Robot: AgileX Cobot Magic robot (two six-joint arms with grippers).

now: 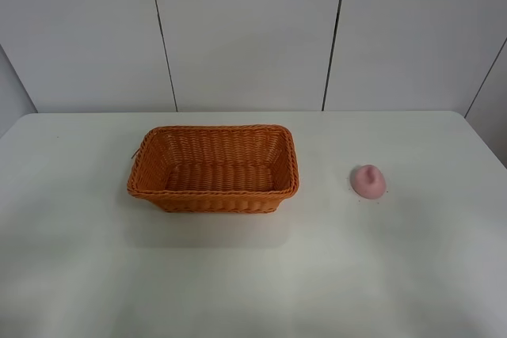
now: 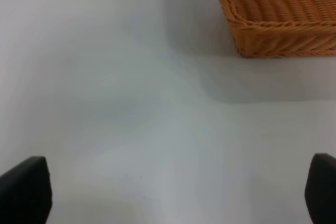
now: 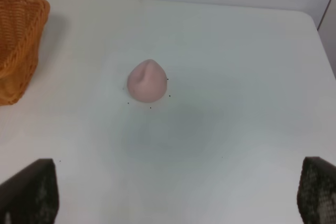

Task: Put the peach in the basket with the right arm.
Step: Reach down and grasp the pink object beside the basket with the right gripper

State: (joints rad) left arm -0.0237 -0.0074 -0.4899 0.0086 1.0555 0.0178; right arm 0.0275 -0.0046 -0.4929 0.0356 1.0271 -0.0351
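The pink peach [image 1: 368, 181] rests on the white table, right of the orange wicker basket [image 1: 214, 168], tip pointing up. In the right wrist view the peach [image 3: 147, 81] lies some way ahead of my right gripper [image 3: 176, 192], whose two dark fingertips [image 3: 31, 190] stand wide apart, open and empty. A corner of the basket [image 3: 18, 45] shows at that view's edge. My left gripper [image 2: 178, 190] is open too, empty over bare table, with a basket corner [image 2: 278, 19] ahead of it. Neither arm shows in the exterior high view.
The white table [image 1: 253, 275] runs to a white panelled wall [image 1: 253, 29] at the back. Its right edge [image 1: 487, 144] lies a little beyond the peach. The basket is empty inside.
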